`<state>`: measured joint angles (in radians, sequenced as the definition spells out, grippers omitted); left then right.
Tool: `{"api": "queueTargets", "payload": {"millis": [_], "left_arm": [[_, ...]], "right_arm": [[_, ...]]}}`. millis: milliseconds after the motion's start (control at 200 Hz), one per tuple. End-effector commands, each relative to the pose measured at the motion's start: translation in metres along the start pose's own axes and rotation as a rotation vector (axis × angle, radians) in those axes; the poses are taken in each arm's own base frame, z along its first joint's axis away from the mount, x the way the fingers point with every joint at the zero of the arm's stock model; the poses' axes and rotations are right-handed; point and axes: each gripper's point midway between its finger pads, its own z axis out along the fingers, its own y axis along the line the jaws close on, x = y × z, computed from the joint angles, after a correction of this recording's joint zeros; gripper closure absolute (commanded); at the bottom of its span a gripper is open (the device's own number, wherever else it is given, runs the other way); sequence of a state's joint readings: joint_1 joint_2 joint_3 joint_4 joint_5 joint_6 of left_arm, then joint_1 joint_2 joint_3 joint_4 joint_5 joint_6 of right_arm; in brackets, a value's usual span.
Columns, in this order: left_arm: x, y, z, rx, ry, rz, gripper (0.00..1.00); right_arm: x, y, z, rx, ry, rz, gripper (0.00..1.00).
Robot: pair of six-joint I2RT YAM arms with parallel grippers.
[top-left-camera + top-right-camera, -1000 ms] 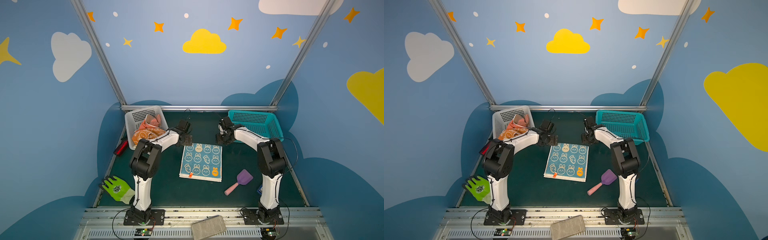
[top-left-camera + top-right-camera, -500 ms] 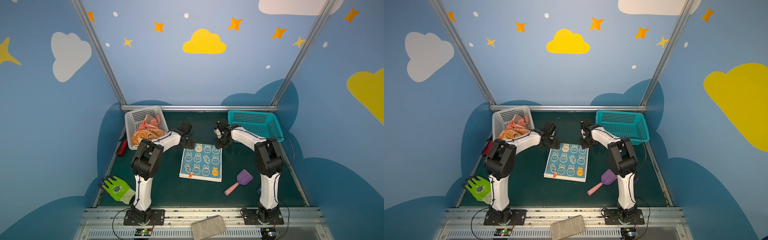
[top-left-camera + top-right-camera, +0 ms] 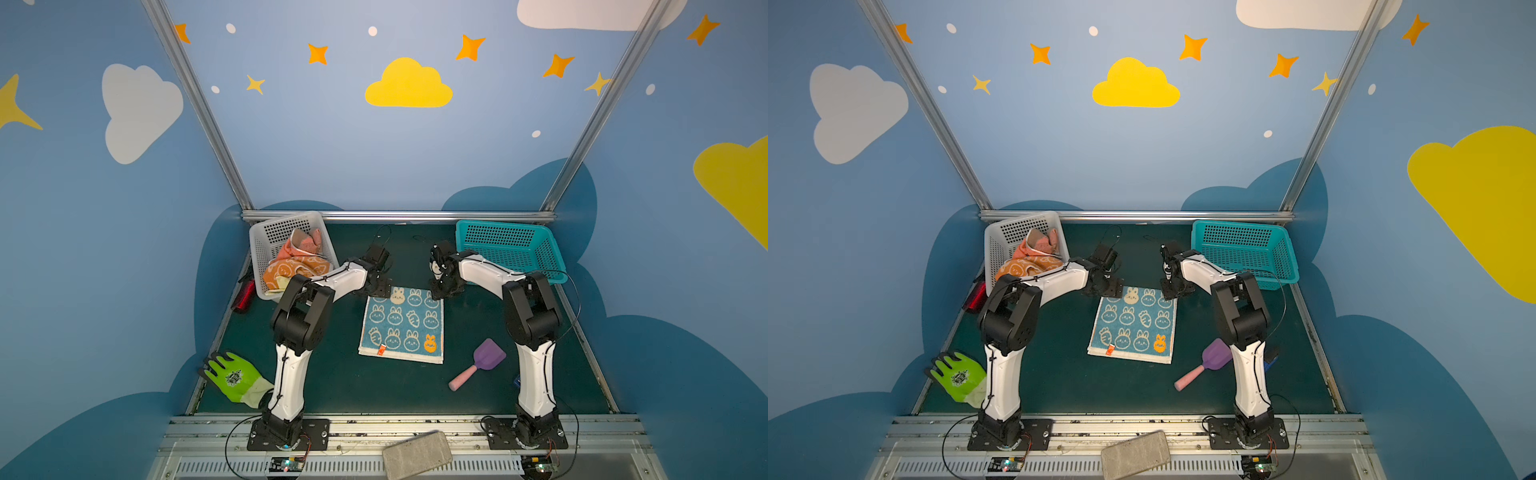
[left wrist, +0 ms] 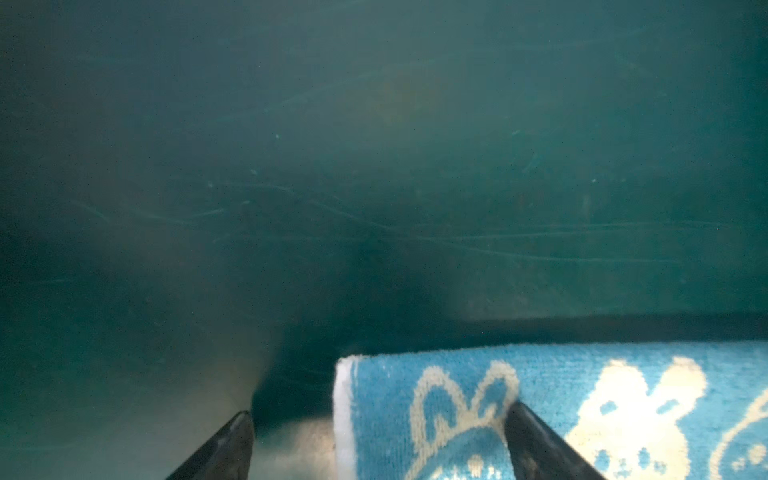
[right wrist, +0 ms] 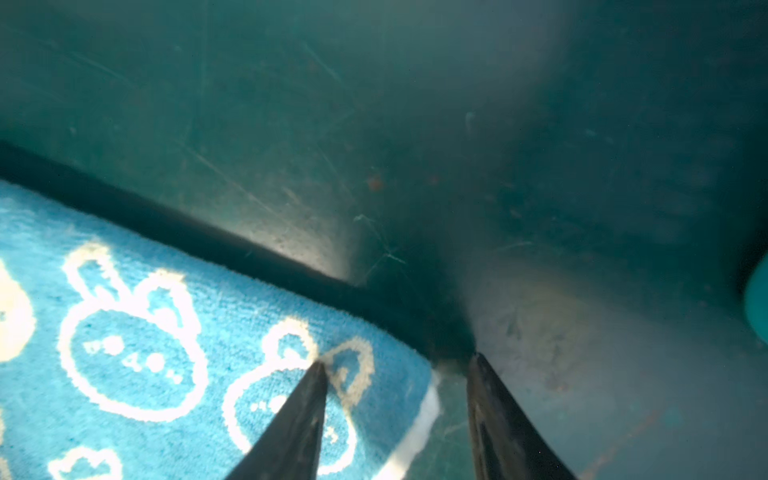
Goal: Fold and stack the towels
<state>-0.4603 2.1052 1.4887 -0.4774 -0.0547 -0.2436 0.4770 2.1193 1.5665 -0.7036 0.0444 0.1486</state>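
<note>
Arms bend forward and down, jaws of each spread astride a blue rabbit towel (image 3: 401,328) corner.

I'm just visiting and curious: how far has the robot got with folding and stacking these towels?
Barely started: nothing looks stacked yet. In hand: the blue rabbit towel lies flat on the table, with the left gripper and right gripper open astride its two far corners, not yet gripping. To do: folding it, then the orange towel and salmon towel crumpled in the white basket.
</note>
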Motion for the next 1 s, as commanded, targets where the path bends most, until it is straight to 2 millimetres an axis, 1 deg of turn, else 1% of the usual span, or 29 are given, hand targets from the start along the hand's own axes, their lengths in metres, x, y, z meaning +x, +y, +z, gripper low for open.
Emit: {"api": "queueTargets", "payload": {"millis": [0, 120, 210, 325, 446, 566, 751, 836, 901, 996], "left_arm": [[0.020, 0.005, 0.023, -0.005, 0.077, -0.010, 0.11], [0.020, 0.000, 0.026, 0.021, 0.082, -0.010, 0.17], [0.020, -0.004, 0.027, 0.041, 0.084, -0.011, 0.21], [0.019, -0.008, 0.029, 0.062, 0.085, -0.017, 0.24], [0.020, -0.011, 0.033, 0.076, 0.091, -0.027, 0.33], [0.024, -0.013, 0.037, 0.085, 0.106, -0.034, 0.46], [0.032, -0.018, 0.041, 0.106, 0.139, -0.042, 0.77], [0.037, -0.018, 0.041, 0.107, 0.152, -0.045, 0.90], [0.041, -0.017, 0.039, 0.104, 0.159, -0.053, 0.96], [0.043, -0.015, 0.037, 0.102, 0.156, -0.061, 0.96]], "right_arm": [[0.001, 0.006, 0.011, -0.020, 0.013, 0.005, 0.55], [0.001, 0.009, 0.013, -0.037, 0.018, 0.000, 0.63], [0.002, 0.012, 0.015, -0.043, 0.021, -0.005, 0.72], [0.005, 0.013, 0.017, -0.043, 0.034, -0.009, 0.80], [0.008, 0.015, 0.020, -0.041, 0.043, -0.012, 0.86], [0.009, 0.015, 0.021, -0.042, 0.046, -0.010, 0.90], [0.009, 0.017, 0.021, -0.051, 0.042, -0.011, 0.97], [0.008, 0.017, 0.021, -0.052, 0.039, -0.014, 0.99], [0.008, 0.018, 0.019, -0.054, 0.033, -0.013, 1.00], [0.006, 0.019, 0.017, -0.063, 0.024, -0.014, 1.00]]}}
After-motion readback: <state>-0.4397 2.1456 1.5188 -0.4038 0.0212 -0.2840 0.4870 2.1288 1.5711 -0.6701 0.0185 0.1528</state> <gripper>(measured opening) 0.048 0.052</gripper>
